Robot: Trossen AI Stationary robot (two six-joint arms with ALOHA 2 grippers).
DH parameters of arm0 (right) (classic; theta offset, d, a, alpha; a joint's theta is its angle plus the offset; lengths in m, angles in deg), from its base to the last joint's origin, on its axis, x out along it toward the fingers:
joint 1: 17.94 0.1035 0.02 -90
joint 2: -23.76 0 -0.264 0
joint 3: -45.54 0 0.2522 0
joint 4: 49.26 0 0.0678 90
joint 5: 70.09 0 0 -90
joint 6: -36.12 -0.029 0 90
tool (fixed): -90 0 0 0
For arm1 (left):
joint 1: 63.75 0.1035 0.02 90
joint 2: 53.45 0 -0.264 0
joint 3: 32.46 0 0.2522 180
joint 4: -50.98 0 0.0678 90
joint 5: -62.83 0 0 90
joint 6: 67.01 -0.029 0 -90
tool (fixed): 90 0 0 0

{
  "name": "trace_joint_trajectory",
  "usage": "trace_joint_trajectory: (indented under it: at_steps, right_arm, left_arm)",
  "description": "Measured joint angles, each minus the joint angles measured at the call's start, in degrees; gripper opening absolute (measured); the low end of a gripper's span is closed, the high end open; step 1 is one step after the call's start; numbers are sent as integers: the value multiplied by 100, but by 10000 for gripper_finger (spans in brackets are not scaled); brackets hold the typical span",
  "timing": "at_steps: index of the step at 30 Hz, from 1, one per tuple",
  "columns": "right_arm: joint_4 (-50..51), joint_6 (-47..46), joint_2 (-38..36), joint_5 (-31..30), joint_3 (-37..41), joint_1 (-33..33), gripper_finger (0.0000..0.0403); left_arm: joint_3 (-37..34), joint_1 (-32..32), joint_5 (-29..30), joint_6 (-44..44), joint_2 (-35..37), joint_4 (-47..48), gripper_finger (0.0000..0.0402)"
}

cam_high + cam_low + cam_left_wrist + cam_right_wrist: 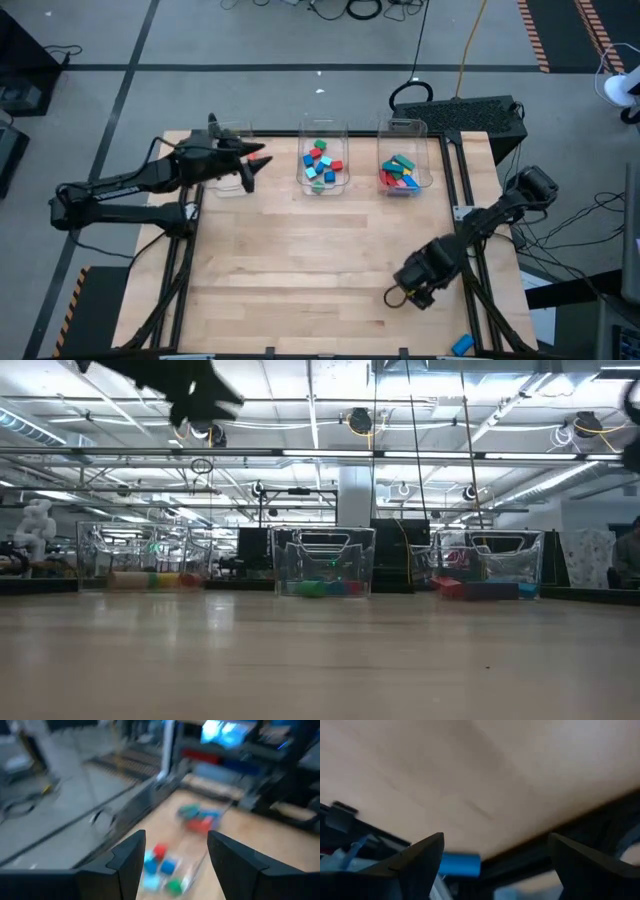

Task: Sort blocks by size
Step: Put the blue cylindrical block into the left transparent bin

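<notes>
Right fingers wide and empty over bare desk; left fingers apart, empty, above the left bin; middle bin and right bin hold blocks.

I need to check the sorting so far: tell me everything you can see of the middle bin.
The middle bin is a clear plastic box with thin see-through walls, a rounded rim and an open top. It stands upright at the table's far edge, between two other clear bins and apart from both. Inside lie small blocks, red, blue and green, loosely heaped on its floor, none poking above the rim. In the low view its front wall shows a handle-like cutout near the top. Neither hand touches it.
</notes>
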Motion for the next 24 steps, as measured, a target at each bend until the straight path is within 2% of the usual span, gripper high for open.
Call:
trace_joint_trajectory:
  at_steps: [4, 8, 13, 17, 24]
  right_arm:
    - [-63, -821, 168, 709, -2, 292, 341]
    - [-241, -1074, 176, 1295, -8, 547, 341]
    - [-752, -1245, 176, 1317, -8, 877, 341]
    - [-1128, -2120, 176, 1337, -8, 1147, 341]
    - [-1674, -3451, 279, 1327, -8, 1628, 341]
  left_arm:
    - [2, -409, -2, -54, -229, -1002, 216]
    - [4, -620, 3, -312, -499, -1613, 216]
    - [2, -692, 14, -358, -939, -1731, 216]
    - [-1, -674, 92, -349, -1286, -2102, 216]
    - [-2, -666, 197, -351, -1446, -2764, 216]
